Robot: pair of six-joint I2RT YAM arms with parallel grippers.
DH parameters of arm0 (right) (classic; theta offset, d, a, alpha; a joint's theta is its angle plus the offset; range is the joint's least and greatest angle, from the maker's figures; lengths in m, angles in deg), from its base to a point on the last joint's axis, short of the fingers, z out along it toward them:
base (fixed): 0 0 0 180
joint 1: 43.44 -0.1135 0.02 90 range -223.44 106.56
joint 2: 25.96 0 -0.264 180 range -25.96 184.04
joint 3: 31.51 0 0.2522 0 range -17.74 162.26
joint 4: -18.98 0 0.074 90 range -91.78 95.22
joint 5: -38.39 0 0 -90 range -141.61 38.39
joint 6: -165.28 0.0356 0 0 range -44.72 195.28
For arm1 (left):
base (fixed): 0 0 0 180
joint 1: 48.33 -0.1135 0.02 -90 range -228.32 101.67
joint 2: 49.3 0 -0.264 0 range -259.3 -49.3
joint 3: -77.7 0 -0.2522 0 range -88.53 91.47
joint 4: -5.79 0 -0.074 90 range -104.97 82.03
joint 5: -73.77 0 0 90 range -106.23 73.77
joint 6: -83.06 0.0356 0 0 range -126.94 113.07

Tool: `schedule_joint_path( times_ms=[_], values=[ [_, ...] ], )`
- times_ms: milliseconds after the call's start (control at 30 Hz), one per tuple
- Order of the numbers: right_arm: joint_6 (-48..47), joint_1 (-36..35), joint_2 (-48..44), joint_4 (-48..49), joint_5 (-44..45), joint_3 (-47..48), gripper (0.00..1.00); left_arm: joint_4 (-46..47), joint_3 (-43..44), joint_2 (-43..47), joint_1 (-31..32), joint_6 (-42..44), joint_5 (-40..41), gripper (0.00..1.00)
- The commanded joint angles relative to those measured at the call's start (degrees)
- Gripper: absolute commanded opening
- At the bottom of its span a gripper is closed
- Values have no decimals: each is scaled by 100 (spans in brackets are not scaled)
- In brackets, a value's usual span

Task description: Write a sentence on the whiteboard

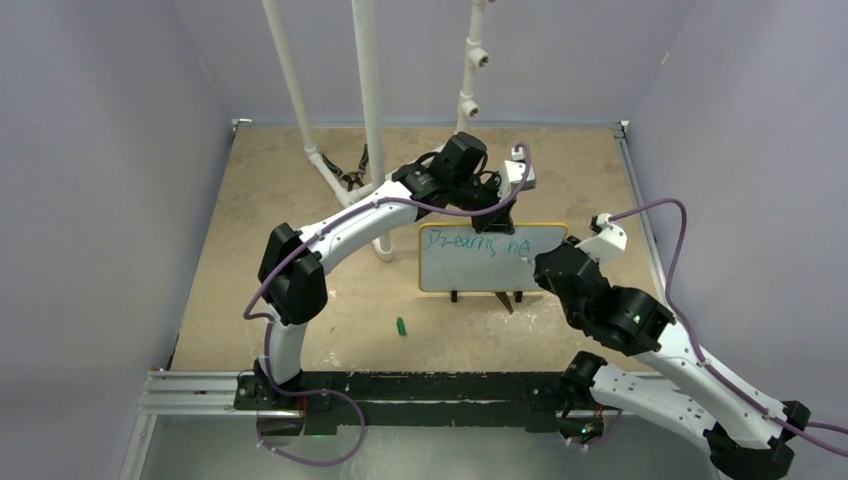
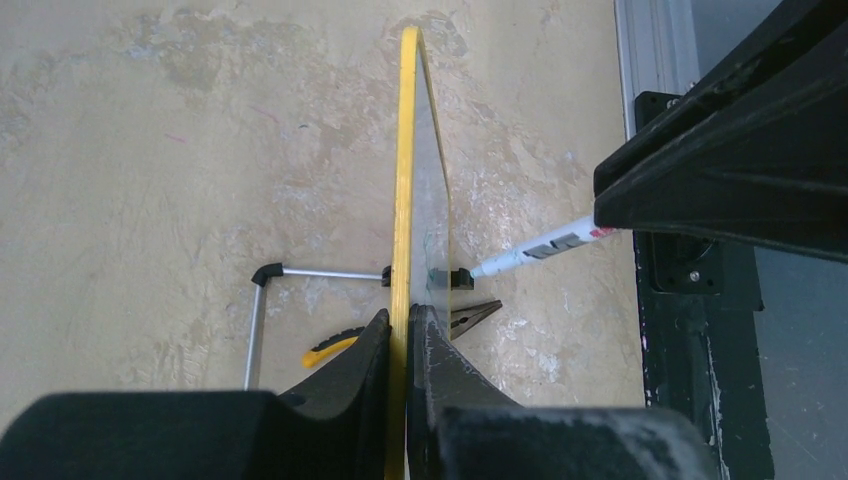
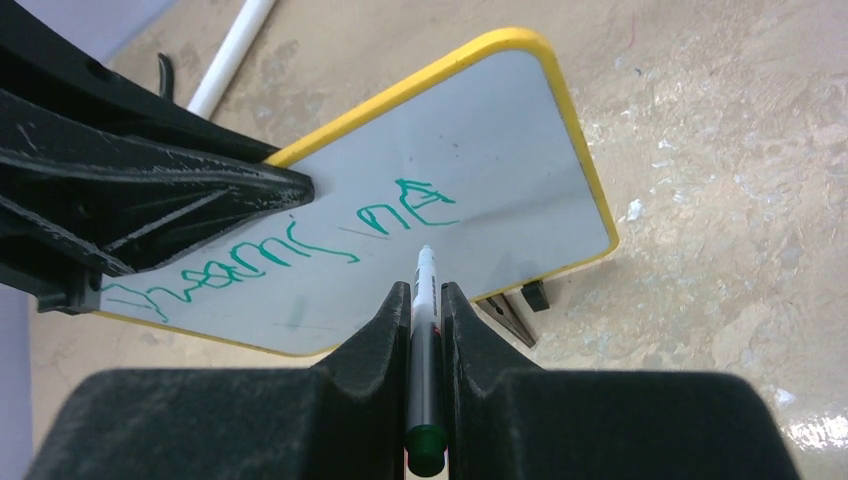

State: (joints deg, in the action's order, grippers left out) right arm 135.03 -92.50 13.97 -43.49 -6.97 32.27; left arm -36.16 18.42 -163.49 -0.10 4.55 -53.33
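Left gripper (image 2: 408,318) clamps whiteboard (image 2: 405,150) rim, steadying it; right gripper (image 3: 427,292) grips marker (image 3: 424,275), tip seemingly just short of the sentence (image 3: 300,240).

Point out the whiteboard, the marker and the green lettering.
whiteboard (image 1: 490,272), top external view, bare white face below the writing.
marker (image 3: 424,285), right wrist view, white barrel just behind the tip.
green lettering (image 3: 245,268), right wrist view, strokes in the middle of the first word.
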Motion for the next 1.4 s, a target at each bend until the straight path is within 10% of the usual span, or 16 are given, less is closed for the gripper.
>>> schedule_joint_path(
  times_ms=[0,1367],
  values=[
    [166,9,-219,2,407,87,0,-158,-209,195,-4,463,161,0],
    [257,10,55,146,1101,-70,0,-216,-377,281,-74,662,86,0]
  ],
)
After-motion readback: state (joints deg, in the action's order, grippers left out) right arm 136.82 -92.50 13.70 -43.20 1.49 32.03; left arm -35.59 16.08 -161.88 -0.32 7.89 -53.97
